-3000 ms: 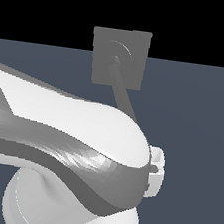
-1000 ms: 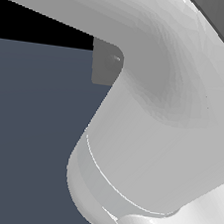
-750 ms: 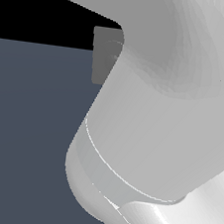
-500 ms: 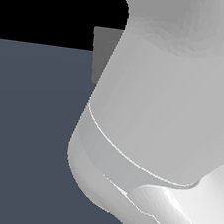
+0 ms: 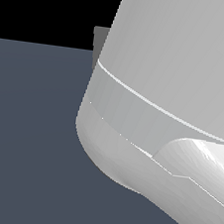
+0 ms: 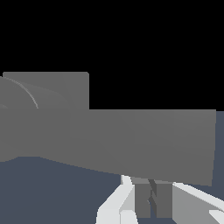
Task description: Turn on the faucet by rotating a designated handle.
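obstacle: handle [image 6: 131, 144] spans right across in front of my jaws, close | behind it: faucet [image 6: 65, 89] plate | free: dark floor [image 6: 52, 192] below the bar

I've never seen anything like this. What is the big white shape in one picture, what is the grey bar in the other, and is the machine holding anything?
These are computer renders of a simulated robot arm. The exterior view comes from a camera off the arm, and the glossy white arm stands so close to it that it fills most of the picture. Only a grey sliver of the faucet peeks out behind it. The wrist view comes from a camera on the arm's wrist. It looks past the claw, whose pale fingers show at the edge. The wide grey bar across that picture is the handle, seen very close. The square grey plate behind it is the faucet's base. The handle hides the fingertips, so I cannot tell whether the claw grips it. The floor is plain dark blue-grey.
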Controlling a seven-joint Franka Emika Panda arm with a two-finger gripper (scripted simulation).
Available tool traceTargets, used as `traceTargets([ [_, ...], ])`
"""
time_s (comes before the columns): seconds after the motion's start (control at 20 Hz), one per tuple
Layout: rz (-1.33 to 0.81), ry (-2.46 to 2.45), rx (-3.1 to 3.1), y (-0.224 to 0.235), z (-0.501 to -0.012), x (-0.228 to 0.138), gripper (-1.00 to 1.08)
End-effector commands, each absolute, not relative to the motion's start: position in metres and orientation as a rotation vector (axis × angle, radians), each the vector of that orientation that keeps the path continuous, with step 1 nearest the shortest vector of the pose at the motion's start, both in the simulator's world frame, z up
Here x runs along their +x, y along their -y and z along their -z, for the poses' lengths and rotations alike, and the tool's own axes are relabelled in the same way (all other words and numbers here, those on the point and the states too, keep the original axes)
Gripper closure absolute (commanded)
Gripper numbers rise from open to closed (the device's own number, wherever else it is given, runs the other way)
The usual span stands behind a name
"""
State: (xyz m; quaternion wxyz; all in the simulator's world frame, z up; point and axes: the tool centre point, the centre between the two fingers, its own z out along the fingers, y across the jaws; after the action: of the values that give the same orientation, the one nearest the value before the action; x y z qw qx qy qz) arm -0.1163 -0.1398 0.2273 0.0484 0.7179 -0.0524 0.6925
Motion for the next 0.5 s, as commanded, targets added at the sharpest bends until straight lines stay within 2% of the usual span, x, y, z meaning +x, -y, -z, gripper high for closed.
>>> traceTargets([
  [0.0,-2.131,0.149,2.166,0.141,-0.243,-0.113,1.08],
  [0.45,-2.130,0.135,2.153,0.146,-0.273,-0.113,1.08],
])
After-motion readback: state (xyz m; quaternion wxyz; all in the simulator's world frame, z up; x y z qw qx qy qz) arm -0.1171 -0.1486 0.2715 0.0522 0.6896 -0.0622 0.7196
